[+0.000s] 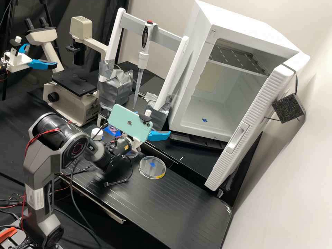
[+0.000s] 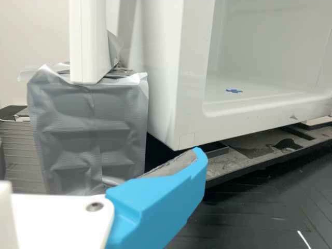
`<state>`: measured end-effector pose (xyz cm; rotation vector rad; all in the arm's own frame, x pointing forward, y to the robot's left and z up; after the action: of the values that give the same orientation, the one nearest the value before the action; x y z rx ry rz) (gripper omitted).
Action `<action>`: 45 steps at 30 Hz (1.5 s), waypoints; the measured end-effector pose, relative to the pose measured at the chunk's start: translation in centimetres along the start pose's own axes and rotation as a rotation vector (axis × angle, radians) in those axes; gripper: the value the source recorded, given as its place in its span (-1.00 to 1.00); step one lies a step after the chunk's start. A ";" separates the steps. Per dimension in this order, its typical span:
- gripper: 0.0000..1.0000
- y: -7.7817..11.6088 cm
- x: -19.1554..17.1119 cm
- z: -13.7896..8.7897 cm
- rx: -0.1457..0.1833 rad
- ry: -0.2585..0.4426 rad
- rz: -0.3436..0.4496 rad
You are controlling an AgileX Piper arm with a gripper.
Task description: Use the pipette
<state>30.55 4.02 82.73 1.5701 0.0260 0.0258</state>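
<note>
My gripper (image 1: 159,135) is in the high view, low over the bench, right of and below the pipette tip. It stands open, its upper part hidden behind a mint-green phone. The white pipette (image 1: 143,59), with a red button, hangs upright from the grey crossbar of a white stand (image 1: 129,22), its long clear tip pointing down. In the wrist view, one blue finger of the gripper (image 2: 161,199) shows its bare grey pad, touching nothing, in front of the stand's silver-taped foot (image 2: 93,129).
An incubator (image 1: 193,69) with its door swung open stands on the right. A round clear dish (image 1: 152,167) lies below the gripper; a white-capped container (image 1: 97,134) is beside the arm. A microscope (image 1: 74,83) stands left of the stand.
</note>
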 end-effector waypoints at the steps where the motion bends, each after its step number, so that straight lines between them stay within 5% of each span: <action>1: 1.00 0.0 0.0 0.0 0.000 0.000 0.000; 15: 1.00 0.5 -1.9 -0.3 -0.002 0.006 0.017; 20: 1.00 1.7 -4.1 -1.7 -0.005 0.085 0.076; 28: 1.00 2.8 -6.6 -7.0 -0.010 0.297 0.117; 33: 1.00 3.6 -6.5 -10.9 -0.055 0.384 0.108; 39: 1.00 4.5 -5.5 -14.6 -0.099 0.417 0.084; 45: 1.00 5.8 -2.8 -17.5 -0.100 0.413 0.076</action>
<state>27.21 21.39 88.49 1.4428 0.2853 0.4050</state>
